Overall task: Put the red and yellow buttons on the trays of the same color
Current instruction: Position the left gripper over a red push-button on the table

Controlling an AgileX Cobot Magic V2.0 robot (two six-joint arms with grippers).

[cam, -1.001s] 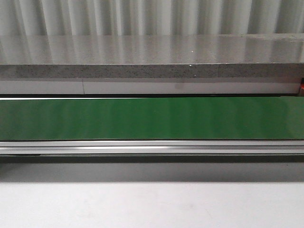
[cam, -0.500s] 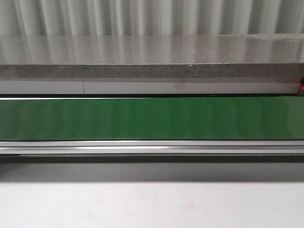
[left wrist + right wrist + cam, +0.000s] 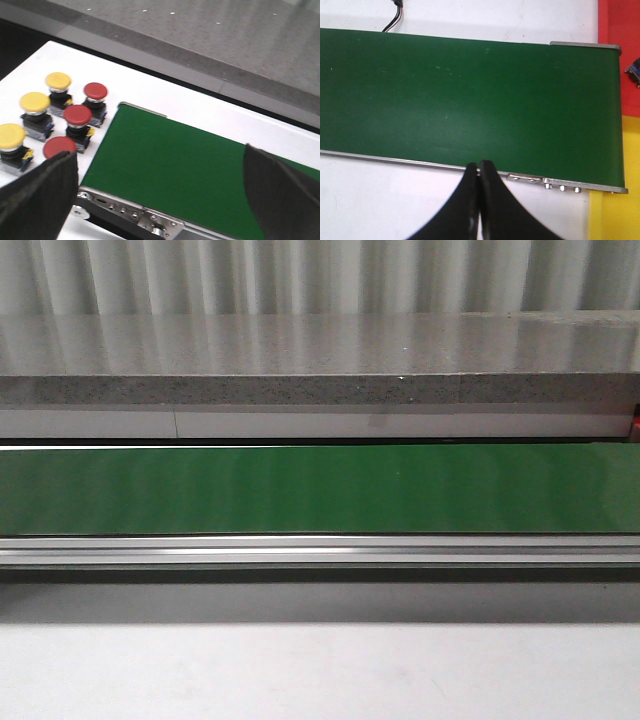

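Beside the left end of the green conveyor belt [image 3: 170, 160], on the white table [image 3: 40, 65], stand three yellow buttons [image 3: 34, 102] and three red buttons [image 3: 77, 115] in a cluster; the left gripper [image 3: 160, 200] hangs above that end, spread wide and empty; the right gripper [image 3: 479, 200] is pressed closed, holding nothing, over the belt's near rail; at the belt's right end lie the red tray [image 3: 619, 22] and yellow tray [image 3: 615, 215].

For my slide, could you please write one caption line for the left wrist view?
Open left end effector above the green conveyor belt, beside three yellow push buttons and three red push buttons.
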